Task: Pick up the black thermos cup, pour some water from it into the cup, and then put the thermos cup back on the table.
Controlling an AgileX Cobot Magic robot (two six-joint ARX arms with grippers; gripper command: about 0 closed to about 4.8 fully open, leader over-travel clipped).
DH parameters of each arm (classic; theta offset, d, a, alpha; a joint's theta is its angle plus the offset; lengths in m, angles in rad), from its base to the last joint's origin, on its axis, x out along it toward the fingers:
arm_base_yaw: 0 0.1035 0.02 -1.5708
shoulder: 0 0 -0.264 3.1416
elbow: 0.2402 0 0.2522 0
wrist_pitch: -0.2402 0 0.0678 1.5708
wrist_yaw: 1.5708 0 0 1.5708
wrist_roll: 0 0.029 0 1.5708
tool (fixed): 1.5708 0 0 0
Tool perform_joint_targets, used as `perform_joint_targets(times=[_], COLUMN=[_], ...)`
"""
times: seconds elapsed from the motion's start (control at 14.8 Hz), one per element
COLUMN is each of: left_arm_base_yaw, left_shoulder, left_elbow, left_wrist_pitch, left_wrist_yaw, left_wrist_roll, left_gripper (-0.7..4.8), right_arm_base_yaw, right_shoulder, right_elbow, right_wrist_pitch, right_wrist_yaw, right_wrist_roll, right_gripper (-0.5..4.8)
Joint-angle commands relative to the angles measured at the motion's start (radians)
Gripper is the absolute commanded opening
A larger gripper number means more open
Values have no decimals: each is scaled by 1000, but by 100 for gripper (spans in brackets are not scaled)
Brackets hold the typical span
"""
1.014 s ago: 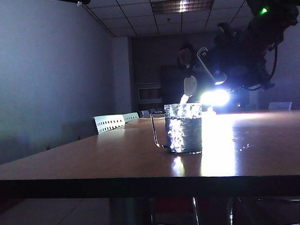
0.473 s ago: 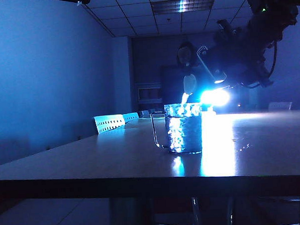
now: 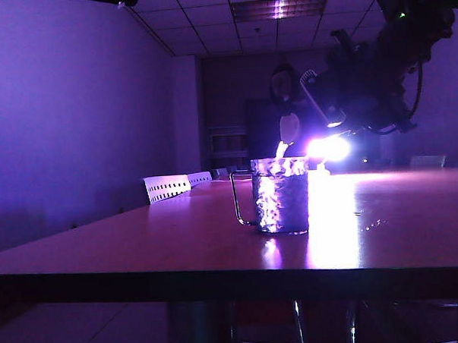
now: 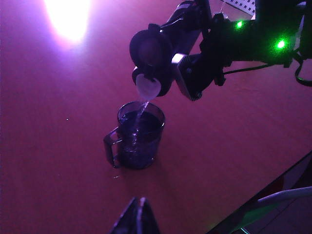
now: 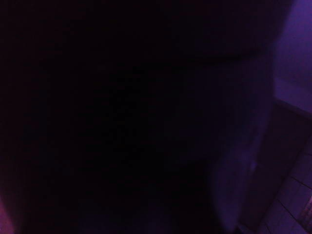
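On the glossy worktop (image 4: 58,161) in a dim room, right tool (image 4: 195,73) grips the tilted black thermos cup (image 4: 165,46), pouring into the cup (image 4: 139,134) underway; set-down remains; left tool (image 4: 137,219) hovers nearby, closed, empty.

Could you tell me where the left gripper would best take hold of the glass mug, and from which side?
Judging by its pose, grip the cup by its thin squared handle, which juts out sideways, away from the tilted black thermos cup in the right gripper. The left gripper, jaws shut, should approach from that open side.
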State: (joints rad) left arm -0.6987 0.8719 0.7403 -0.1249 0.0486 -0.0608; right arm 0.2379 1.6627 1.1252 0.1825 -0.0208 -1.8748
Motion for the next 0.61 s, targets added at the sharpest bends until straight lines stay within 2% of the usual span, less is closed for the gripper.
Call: perform_joint_targets(times=[0.07,0.61], left_arm_base_yaw=[-1,-1], left_shoulder=[-1,-1], left_elbow=[5,5], left_wrist_pitch=[6,6], left_wrist_yaw=[0,0], left_wrist_roll=[0,0], left_gripper=[-5,-5], right_arm_base_yaw=[2,2], right_shoulder=[-15,-15], right_elbow=[11,11], right_wrist_pitch=[61,61], right_wrist_yaw=[0,0], right_wrist_roll=[-11,-18], right_gripper=[85,85])
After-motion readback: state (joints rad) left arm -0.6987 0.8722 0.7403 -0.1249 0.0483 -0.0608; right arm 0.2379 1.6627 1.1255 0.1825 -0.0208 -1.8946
